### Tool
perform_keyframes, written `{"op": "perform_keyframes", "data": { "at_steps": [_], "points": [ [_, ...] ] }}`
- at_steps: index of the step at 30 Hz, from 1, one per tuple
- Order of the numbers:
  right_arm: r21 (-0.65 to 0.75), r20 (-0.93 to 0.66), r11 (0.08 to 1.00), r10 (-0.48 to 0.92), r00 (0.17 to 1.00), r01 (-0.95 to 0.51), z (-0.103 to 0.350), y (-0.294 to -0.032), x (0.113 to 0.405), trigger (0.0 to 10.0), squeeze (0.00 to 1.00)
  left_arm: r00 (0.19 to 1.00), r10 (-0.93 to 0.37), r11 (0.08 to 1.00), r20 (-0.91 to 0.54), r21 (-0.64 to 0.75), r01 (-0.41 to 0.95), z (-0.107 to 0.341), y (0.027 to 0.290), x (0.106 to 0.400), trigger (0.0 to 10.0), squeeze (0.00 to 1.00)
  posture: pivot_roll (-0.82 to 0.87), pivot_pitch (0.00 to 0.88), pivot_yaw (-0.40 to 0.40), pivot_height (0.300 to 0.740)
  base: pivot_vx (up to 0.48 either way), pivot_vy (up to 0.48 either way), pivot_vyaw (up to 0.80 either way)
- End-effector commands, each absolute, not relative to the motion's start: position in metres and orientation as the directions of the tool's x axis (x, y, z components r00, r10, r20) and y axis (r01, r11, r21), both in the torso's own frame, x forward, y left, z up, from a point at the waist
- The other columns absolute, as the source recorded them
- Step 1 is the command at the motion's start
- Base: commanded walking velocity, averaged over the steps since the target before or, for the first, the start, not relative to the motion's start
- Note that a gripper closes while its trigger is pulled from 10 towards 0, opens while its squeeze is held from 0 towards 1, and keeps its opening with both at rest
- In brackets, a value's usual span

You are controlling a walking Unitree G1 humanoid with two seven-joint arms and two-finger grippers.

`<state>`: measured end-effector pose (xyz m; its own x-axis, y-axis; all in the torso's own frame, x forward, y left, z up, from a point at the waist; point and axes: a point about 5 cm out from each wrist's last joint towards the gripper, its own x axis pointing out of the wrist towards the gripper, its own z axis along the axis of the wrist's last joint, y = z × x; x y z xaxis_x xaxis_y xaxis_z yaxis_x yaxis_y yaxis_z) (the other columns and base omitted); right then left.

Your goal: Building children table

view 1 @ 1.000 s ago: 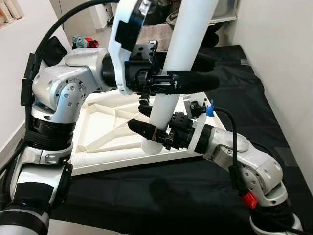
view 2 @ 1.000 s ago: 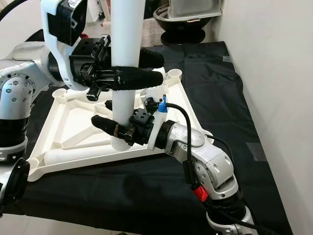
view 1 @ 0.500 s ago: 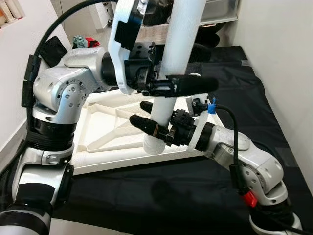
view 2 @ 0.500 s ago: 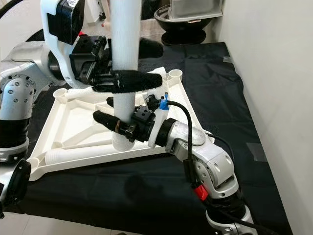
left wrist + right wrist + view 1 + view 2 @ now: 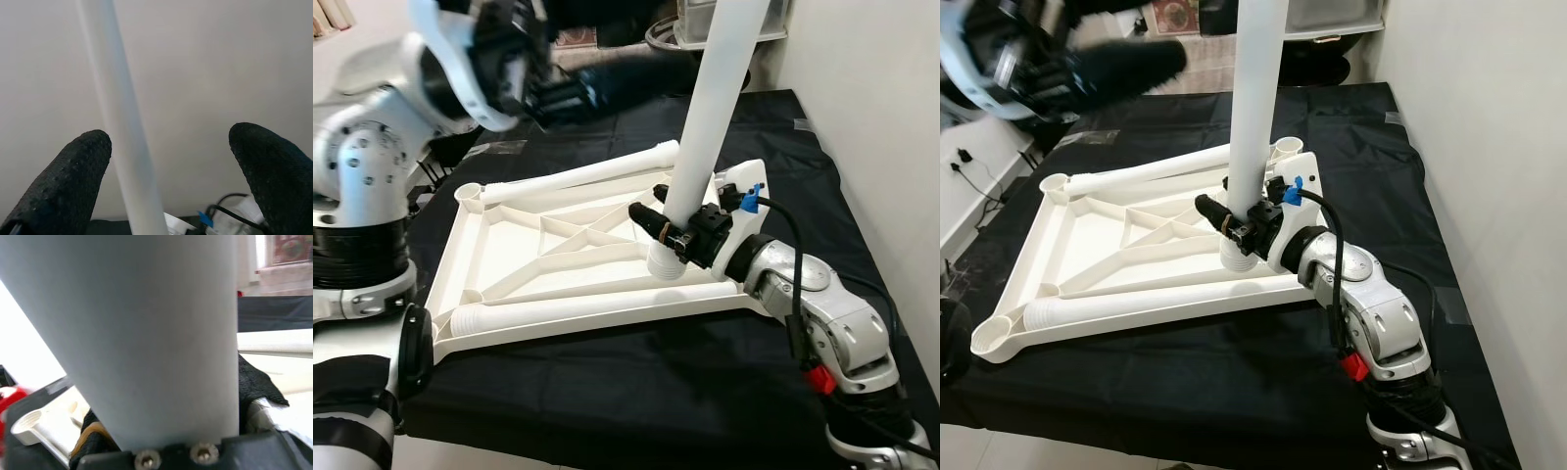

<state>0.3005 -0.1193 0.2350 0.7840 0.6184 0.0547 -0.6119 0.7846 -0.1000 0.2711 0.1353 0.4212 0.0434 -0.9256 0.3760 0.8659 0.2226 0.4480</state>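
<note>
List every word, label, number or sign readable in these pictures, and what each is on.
No readable text.
The red tag on the right arm's cable: no print can be made out.
The blue clip by the right wrist: plain.
The framed picture on the far wall: too blurred to read.
The table top, the upright leg that the right gripper holds, and the black cloth: unmarked.
</note>
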Motion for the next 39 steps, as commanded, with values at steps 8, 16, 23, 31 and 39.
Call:
{"op": "perform_keyframes", "data": {
  "at_steps": [8,16,23,31,39],
  "points": [
    [-0.078,0.201,0.928,0.373,0.906,-0.365,0.258,-0.16,0.317,10.0,0.0,0.39,-0.849,0.49,0.358,0.254,0.834,0.355,0.173,0.277,10.0,1.0,-0.07,0.094,0.065,0.74,0.0,0.0,0.0],
    [-0.046,0.285,0.965,0.261,0.922,-0.259,0.271,-0.188,0.313,10.0,0.0,0.482,-0.868,0.486,0.115,-0.001,0.874,0.236,0.145,0.247,10.0,0.0,-0.07,0.134,0.056,0.74,0.0,0.0,0.0],
    [-0.138,0.221,0.941,0.334,0.916,-0.31,0.262,-0.207,0.292,10.0,0.0,0.582,-0.812,0.584,-0.05,-0.068,0.809,0.17,0.112,0.209,10.0,0.0,-0.09,0.178,0.063,0.74,0.0,0.0,0.0],
    [-0.225,0.16,0.905,0.4,0.903,-0.361,0.255,-0.209,0.278,10.0,0.0,0.554,-0.824,0.562,-0.122,-0.045,0.826,0.156,0.106,0.195,10.0,0.0,-0.11,0.192,0.081,0.74,0.0,0.0,0.0],
    [-0.199,0.109,0.845,0.522,0.846,-0.496,0.25,-0.203,0.264,10.0,0.0,0.559,-0.823,0.565,-0.099,-0.051,0.824,0.157,0.1,0.19,10.0,0.0,-0.11,0.219,0.077,0.74,0.0,0.0,0.0]
  ]
}}
